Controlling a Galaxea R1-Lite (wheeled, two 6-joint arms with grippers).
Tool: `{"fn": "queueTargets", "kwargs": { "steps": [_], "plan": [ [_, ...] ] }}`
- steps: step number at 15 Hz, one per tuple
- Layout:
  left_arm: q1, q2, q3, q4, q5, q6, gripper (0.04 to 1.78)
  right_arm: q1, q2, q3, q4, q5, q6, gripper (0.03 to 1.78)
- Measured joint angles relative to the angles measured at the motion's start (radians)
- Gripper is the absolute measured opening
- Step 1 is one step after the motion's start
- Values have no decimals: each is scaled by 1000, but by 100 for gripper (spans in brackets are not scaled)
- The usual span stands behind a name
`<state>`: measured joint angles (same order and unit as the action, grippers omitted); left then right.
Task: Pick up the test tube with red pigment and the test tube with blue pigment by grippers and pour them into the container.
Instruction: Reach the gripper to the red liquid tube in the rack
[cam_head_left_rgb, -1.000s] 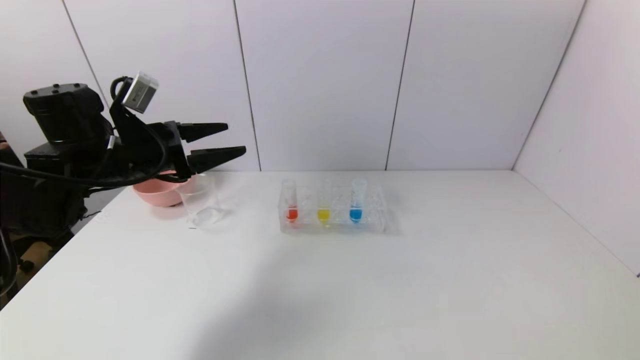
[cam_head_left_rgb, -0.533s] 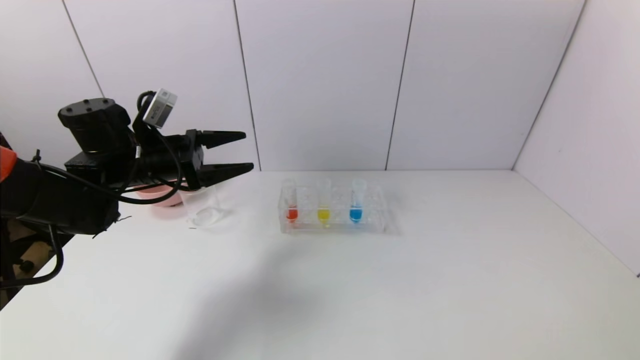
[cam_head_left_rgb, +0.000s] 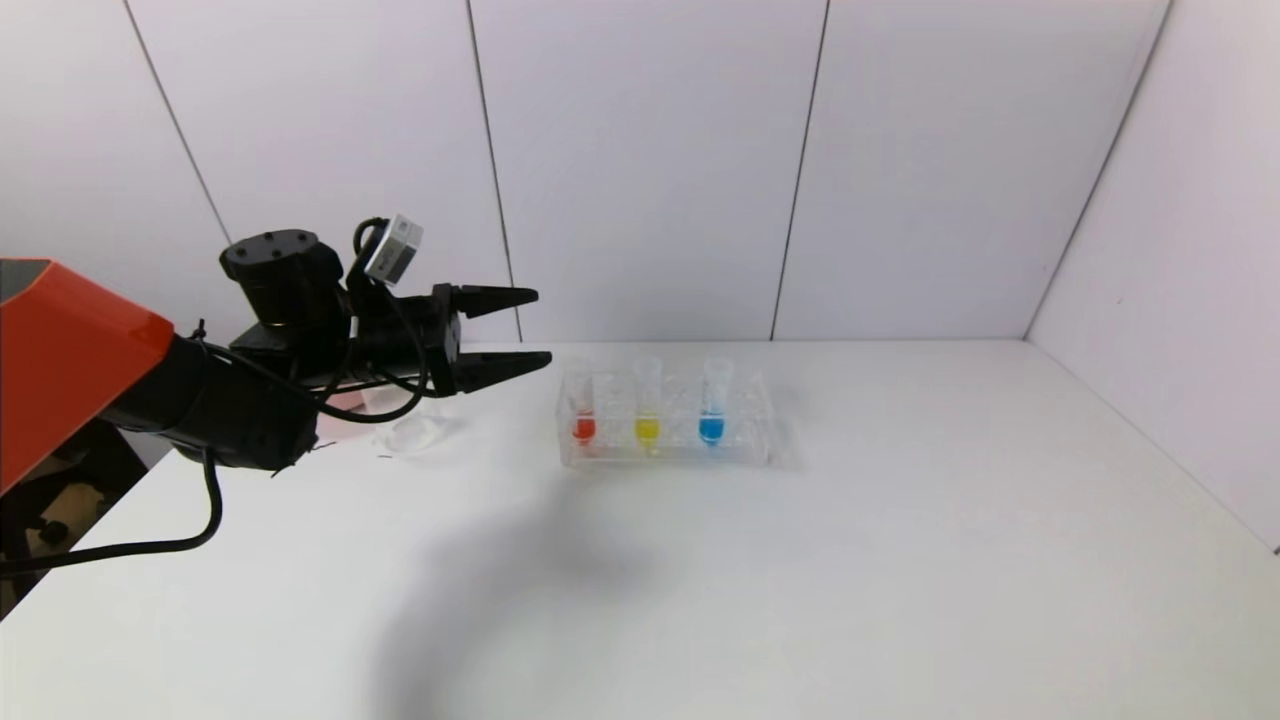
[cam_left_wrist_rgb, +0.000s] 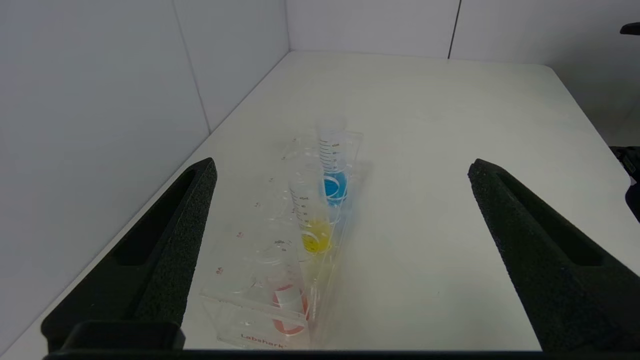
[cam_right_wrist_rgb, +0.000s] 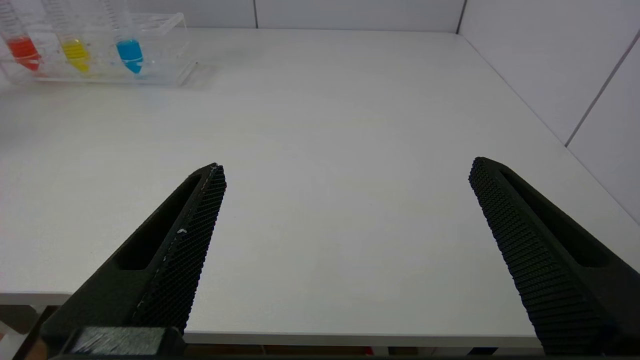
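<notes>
A clear tube rack stands mid-table with three tubes upright in it. The red pigment tube is at its left end, the blue pigment tube to the right. They show in the left wrist view too, red and blue. My left gripper is open and empty, a little above the tube tops, just left of the red tube. The clear beaker is partly hidden behind my left arm. My right gripper is open and empty over the table's near right edge, out of the head view.
A tube with yellow liquid stands between the red and blue ones. The pink bowl is almost wholly hidden behind my left arm. Walls close the table at the back and right.
My left gripper has moved right, past the bowl and beaker, and lowered a little to just left of the rack. It stays open. The tubes have not moved.
</notes>
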<state>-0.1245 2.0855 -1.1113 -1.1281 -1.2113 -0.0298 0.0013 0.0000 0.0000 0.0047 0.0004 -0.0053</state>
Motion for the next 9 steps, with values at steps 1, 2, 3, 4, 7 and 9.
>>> {"fn": "queueTargets", "kwargs": {
  "steps": [1,2,3,4,7,9],
  "plan": [
    [-5,21,-20,-1,0,0,176,0,0,0,0,0,0,177],
    [-9,42,-39,-1,-1,0,176,0,0,0,0,0,0,177],
    [-13,60,-53,-2,-1,1,176,0,0,0,0,0,0,177],
    [-18,78,-67,-3,-1,2,176,0,0,0,0,0,0,177],
    [-19,129,-113,-23,-49,1,176,0,0,0,0,0,0,177],
    [-21,163,-135,-46,-98,-1,176,0,0,0,0,0,0,177]
  ]
}}
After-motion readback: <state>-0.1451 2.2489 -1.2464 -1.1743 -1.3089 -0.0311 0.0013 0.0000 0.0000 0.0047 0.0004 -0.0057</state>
